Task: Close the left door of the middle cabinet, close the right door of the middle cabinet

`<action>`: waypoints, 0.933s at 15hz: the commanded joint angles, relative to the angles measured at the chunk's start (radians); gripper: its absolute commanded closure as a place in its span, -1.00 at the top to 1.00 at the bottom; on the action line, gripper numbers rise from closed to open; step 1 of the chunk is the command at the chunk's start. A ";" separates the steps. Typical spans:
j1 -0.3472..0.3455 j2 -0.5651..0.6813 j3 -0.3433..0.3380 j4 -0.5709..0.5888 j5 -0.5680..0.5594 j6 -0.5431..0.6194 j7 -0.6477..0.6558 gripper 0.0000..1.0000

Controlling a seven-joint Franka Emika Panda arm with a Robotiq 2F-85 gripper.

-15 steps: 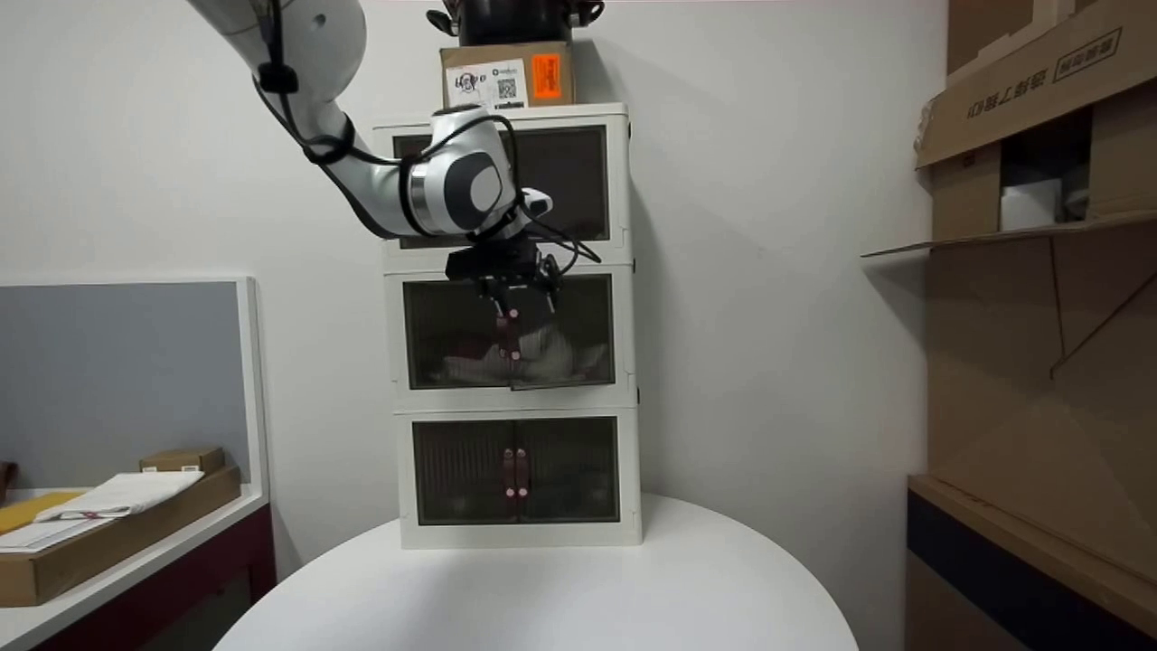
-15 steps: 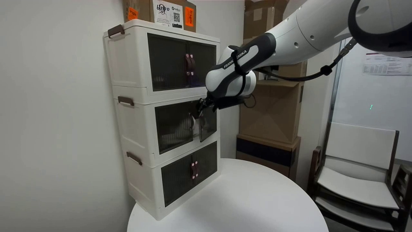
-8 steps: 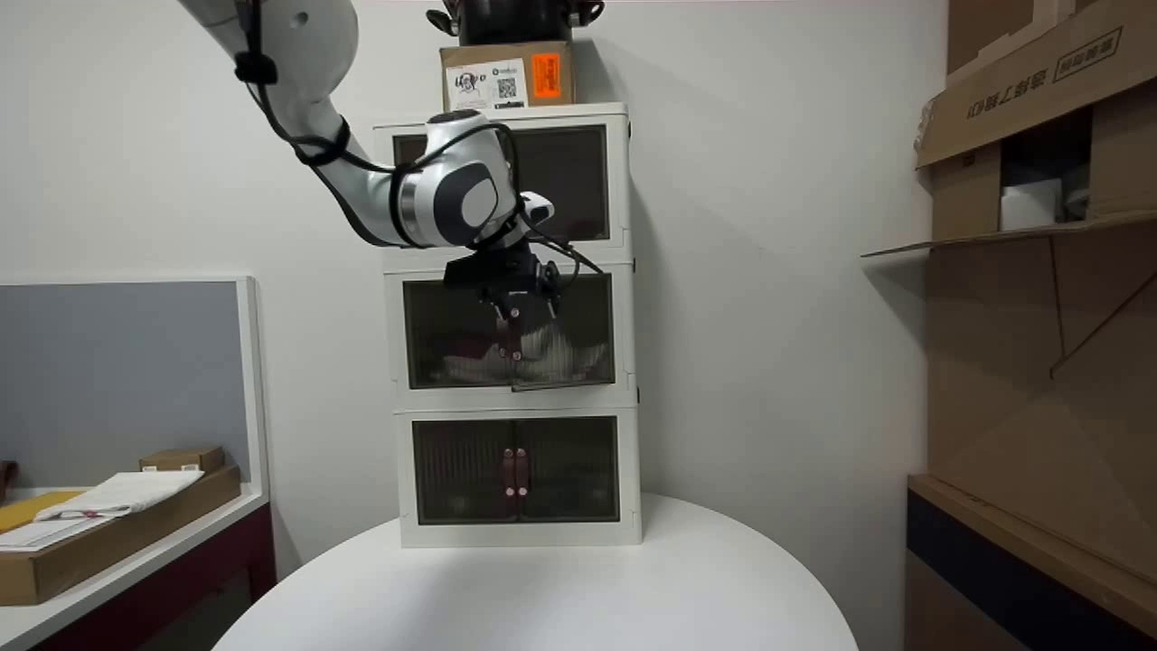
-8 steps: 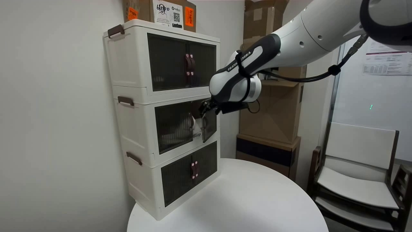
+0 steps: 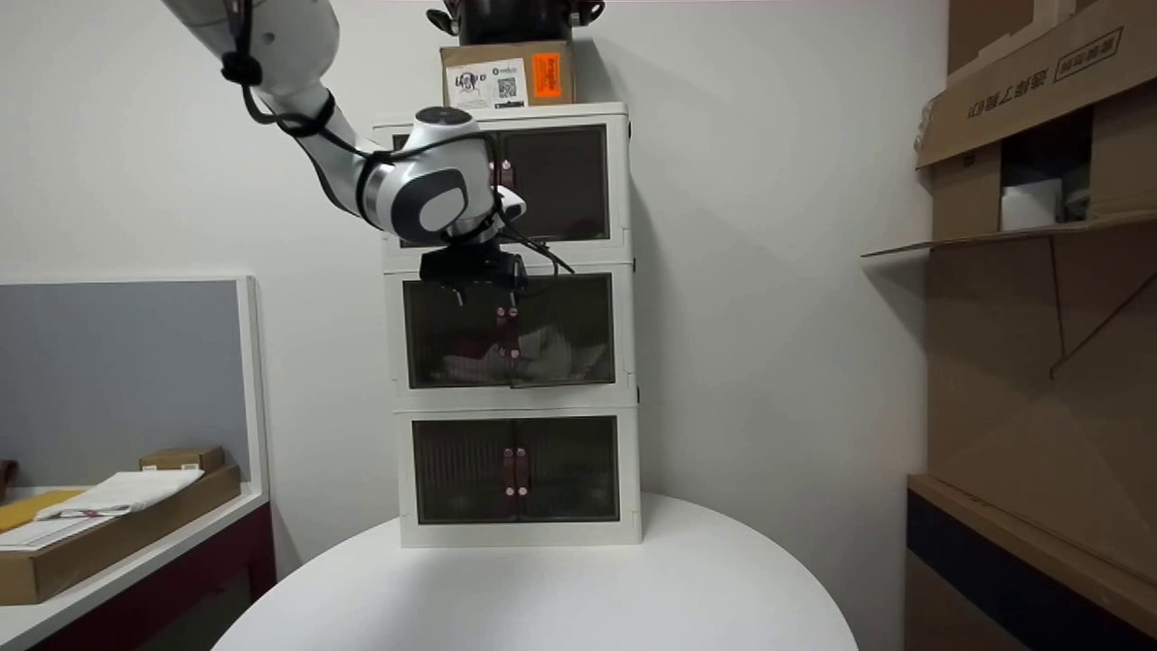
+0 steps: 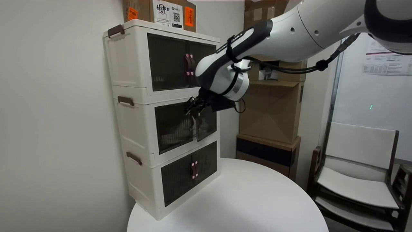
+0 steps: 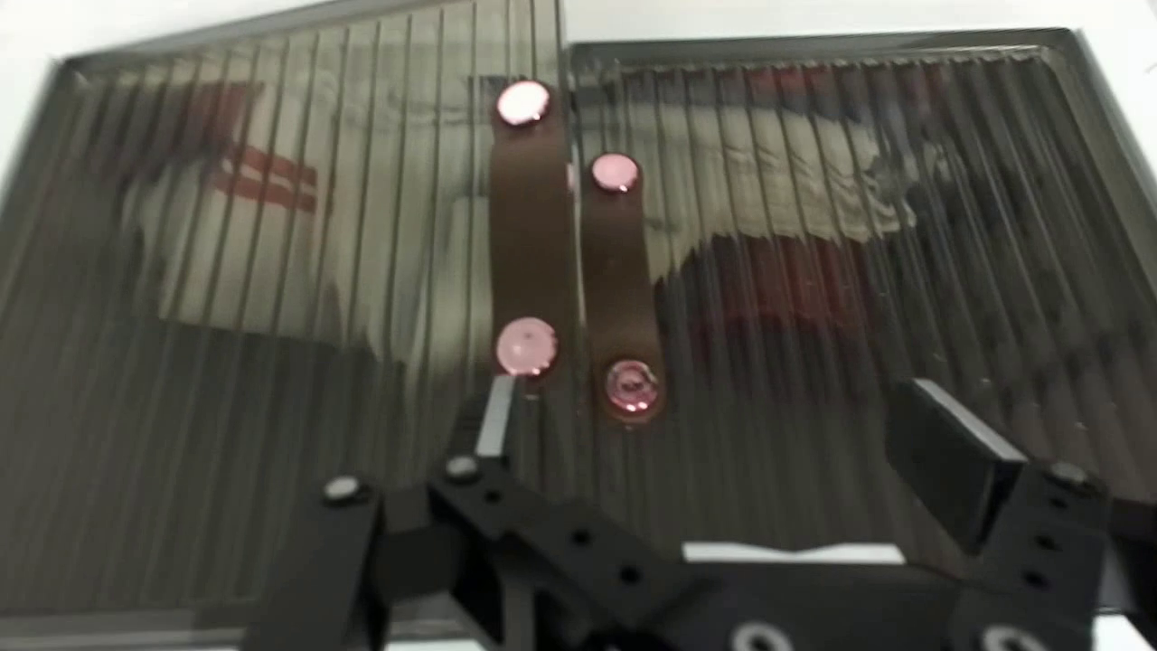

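Note:
The middle cabinet (image 5: 506, 400) is the white centre tier of a three-tier tower; its side shows in an exterior view (image 6: 135, 129). The left door (image 5: 452, 339) looks flush with the frame in an exterior view (image 6: 173, 132). The right door (image 5: 569, 334) stands slightly ajar, its free edge out from the frame (image 6: 207, 127). The wrist view is upside down: the left door (image 7: 813, 298) is on the right, the right door (image 7: 271, 380) on the left. My gripper (image 5: 488, 297) is open and empty before the upper part of the doors (image 7: 714, 398); contact cannot be told.
The top tier (image 6: 128, 61) and bottom tier (image 6: 145, 187) have shut dark doors. The tower stands on a round white table (image 5: 542, 597). A cardboard box (image 5: 506, 77) with a black pot (image 5: 515, 23) sits on top. More cardboard boxes (image 6: 270, 112) and a chair (image 6: 357, 187) stand beyond.
The right door swung a little further out by half a second ago, then inward again to a narrower gap. My gripper has moved left across the doors. The left door has not moved.

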 commanded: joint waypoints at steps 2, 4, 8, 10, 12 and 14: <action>-0.017 0.050 0.056 0.078 0.040 -0.015 -0.159 1.00; -0.016 0.070 0.057 0.099 0.031 -0.010 -0.186 1.00; 0.016 0.125 0.031 0.159 -0.026 0.019 -0.164 1.00; 0.030 0.141 0.010 0.164 -0.071 0.045 -0.141 1.00; 0.033 0.153 -0.002 0.165 -0.100 0.059 -0.131 1.00; 0.037 0.166 -0.011 0.174 -0.115 0.068 -0.119 1.00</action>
